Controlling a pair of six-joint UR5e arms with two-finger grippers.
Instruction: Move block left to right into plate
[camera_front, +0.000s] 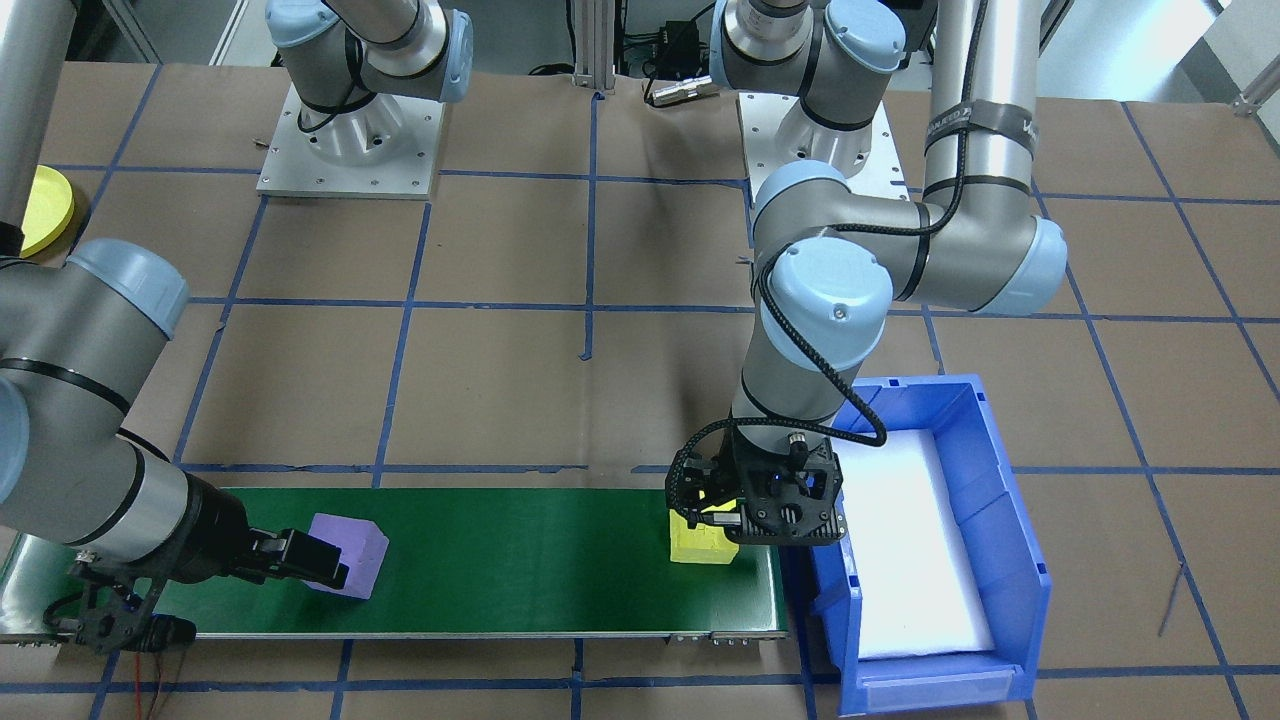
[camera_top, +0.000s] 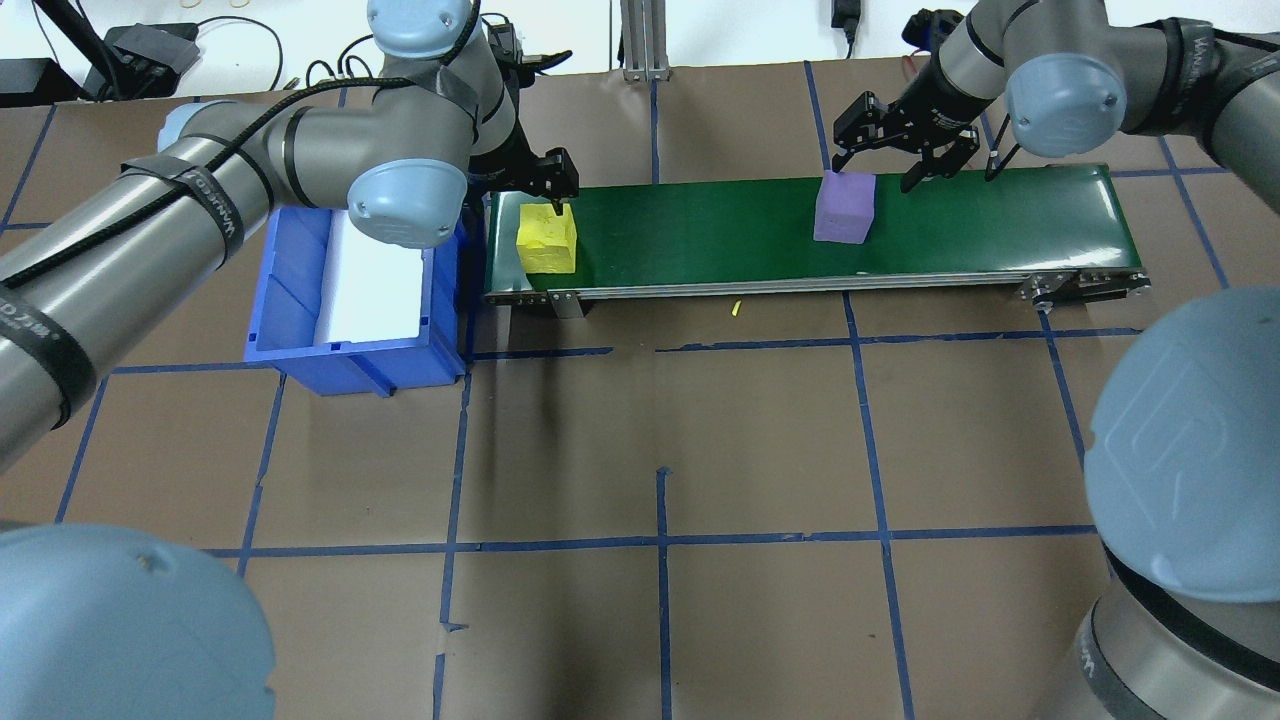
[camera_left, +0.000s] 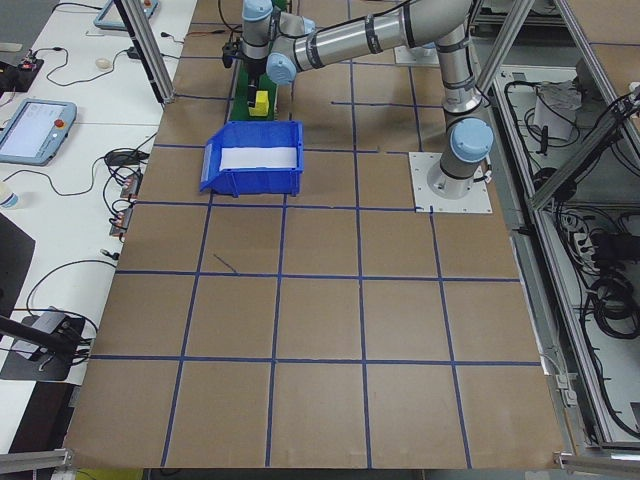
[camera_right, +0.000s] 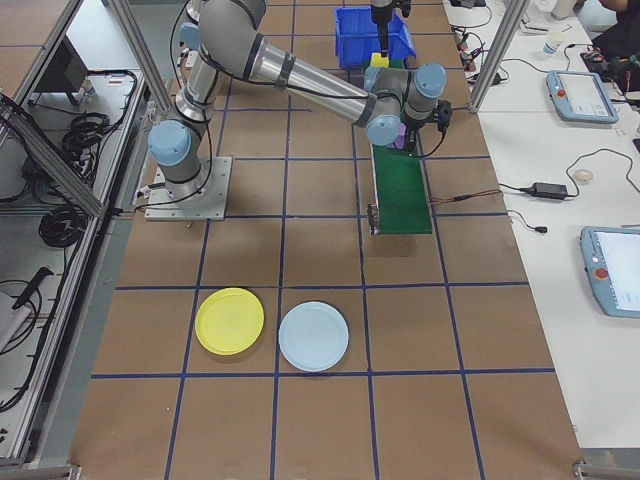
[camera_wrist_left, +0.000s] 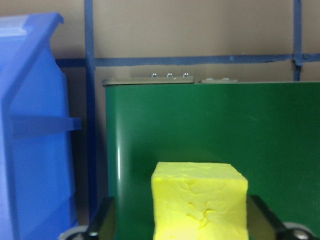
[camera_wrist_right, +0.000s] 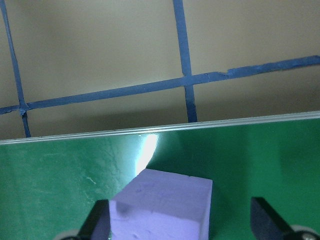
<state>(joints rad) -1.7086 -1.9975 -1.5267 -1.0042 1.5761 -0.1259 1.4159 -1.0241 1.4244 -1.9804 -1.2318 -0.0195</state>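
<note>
The yellow block (camera_top: 546, 241) is sitting on the green belt (camera_top: 720, 225), between the spread fingers of the left gripper (camera_top: 555, 190), which is released around it. The purple block (camera_top: 845, 207) is lying between the parted fingers of the right gripper (camera_top: 905, 150), ungrasped. The yellow plate (camera_right: 230, 320) is resting on the desk (camera_top: 660, 450), well apart from both grippers, beside a pale blue plate (camera_right: 313, 336). A blue bin (camera_top: 360, 290) is standing just beside the left gripper.

My arms are silver-grey tubes with pale blue joint caps, black cables strapped along them with printed bands, bolted to square metal baseplates, ending in black two-finger claws.
</note>
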